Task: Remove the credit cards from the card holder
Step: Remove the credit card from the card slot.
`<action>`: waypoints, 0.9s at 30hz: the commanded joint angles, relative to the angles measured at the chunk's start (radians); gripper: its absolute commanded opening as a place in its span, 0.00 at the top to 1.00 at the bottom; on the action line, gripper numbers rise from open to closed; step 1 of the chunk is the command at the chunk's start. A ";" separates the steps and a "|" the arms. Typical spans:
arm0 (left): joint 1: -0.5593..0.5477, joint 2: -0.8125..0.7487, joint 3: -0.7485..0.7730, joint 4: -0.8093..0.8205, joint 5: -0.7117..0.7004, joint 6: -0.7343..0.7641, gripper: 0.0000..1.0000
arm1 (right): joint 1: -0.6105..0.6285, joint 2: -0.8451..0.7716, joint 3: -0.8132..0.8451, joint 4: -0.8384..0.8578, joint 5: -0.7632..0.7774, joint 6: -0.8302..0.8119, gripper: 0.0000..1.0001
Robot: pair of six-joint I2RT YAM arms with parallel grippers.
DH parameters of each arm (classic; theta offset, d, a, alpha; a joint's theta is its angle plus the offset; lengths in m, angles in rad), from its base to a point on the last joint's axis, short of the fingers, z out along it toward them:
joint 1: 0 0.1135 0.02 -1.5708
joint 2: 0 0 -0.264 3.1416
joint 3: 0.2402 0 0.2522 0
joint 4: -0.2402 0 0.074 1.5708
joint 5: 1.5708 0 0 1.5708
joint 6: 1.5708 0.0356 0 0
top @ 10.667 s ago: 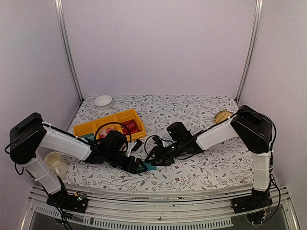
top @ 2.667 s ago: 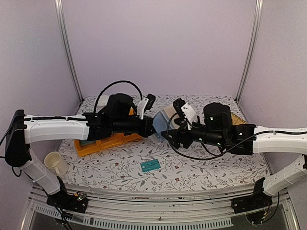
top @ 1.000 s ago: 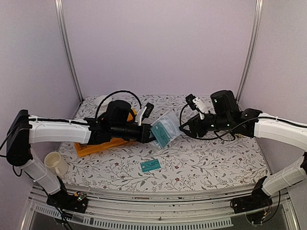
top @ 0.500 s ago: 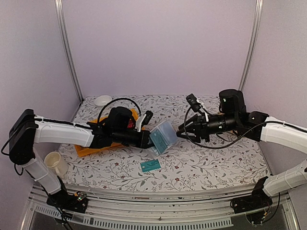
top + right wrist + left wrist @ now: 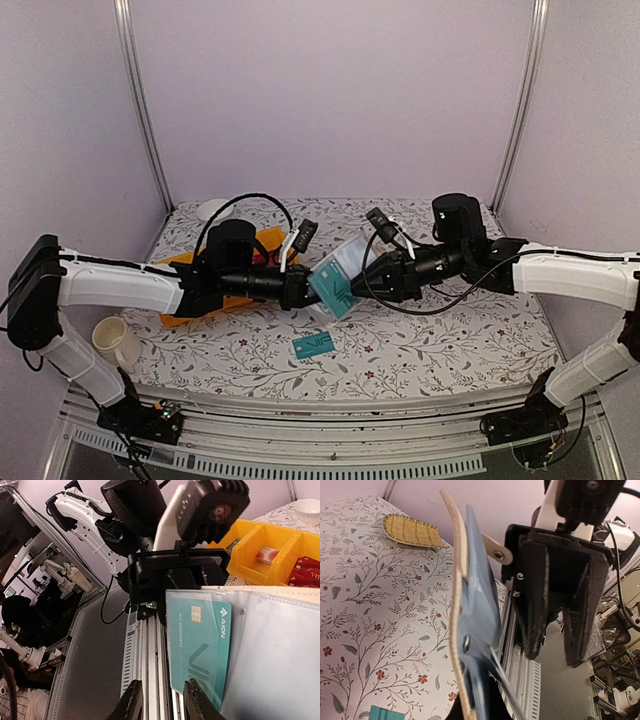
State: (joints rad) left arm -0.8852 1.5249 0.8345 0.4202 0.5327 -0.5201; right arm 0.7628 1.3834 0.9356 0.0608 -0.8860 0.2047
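My left gripper (image 5: 301, 285) is shut on the lower end of the card holder (image 5: 348, 259) and holds it up above the table. The holder (image 5: 462, 630) is edge-on in the left wrist view, its leaves fanning out. A teal credit card (image 5: 201, 641) sits in its clear sleeve. My right gripper (image 5: 163, 703) is at the sleeve's lower corner with its jaws a narrow gap apart and nothing pinched. The card's corner is beside one finger (image 5: 195, 700). Another teal card (image 5: 313, 345) lies flat on the table below. Red cards (image 5: 305, 572) lie in the yellow bin (image 5: 181, 302).
A white bowl (image 5: 211, 209) stands at the back left. A cream cup (image 5: 110, 341) is near the left arm's base. A straw basket (image 5: 413, 530) lies on the floral cloth at the back right. Both arms meet over the table's middle.
The right gripper has moved up to the card holder and its jaws have narrowed. The left gripper has kept hold of the holder and shifted it slightly.
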 commanded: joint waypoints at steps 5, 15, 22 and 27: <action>-0.044 -0.039 -0.006 0.115 0.113 0.086 1.00 | -0.008 0.014 0.018 -0.016 0.039 -0.015 0.72; -0.060 -0.031 -0.004 0.110 0.180 0.123 1.00 | -0.036 -0.015 0.054 -0.099 0.051 -0.074 0.70; -0.064 -0.021 0.005 0.127 0.175 0.122 1.00 | -0.035 -0.013 0.027 -0.074 0.018 -0.070 0.64; -0.069 -0.019 0.008 0.163 0.190 0.125 1.00 | -0.008 0.001 -0.007 -0.007 -0.023 -0.035 0.62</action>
State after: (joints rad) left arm -0.9264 1.5169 0.8345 0.4824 0.6712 -0.4183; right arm 0.7414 1.3754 0.9531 0.0090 -0.8913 0.1497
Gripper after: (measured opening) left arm 0.044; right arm 0.368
